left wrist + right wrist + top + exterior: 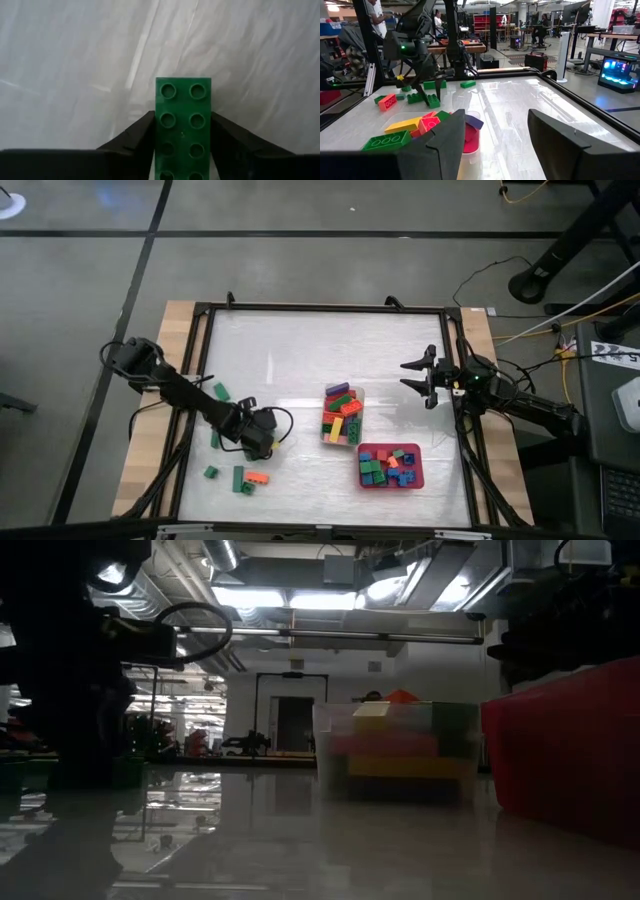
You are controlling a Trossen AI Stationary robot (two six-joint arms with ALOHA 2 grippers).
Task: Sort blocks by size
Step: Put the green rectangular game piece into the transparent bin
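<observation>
Your left gripper [182, 150] straddles a long green block [183, 127], jaws not visibly clamped; it looks light, rigid and slick, so pinch its long smooth sides.

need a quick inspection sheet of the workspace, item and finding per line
surface: white table top in a black frame, glossy, wood edge at the sides
job's things: clear tub holds longer bars; red tray holds short blocks; loose green blocks and one orange block lie at front left
clutter: nothing seen
grippers: left gripper has its jaws on both sides of a long green block; right gripper jaws open, empty, hanging beside the tub
cables: black cable and yellow cable on the floor at right
surroundings: workshop with benches and people standing beyond the table
</observation>
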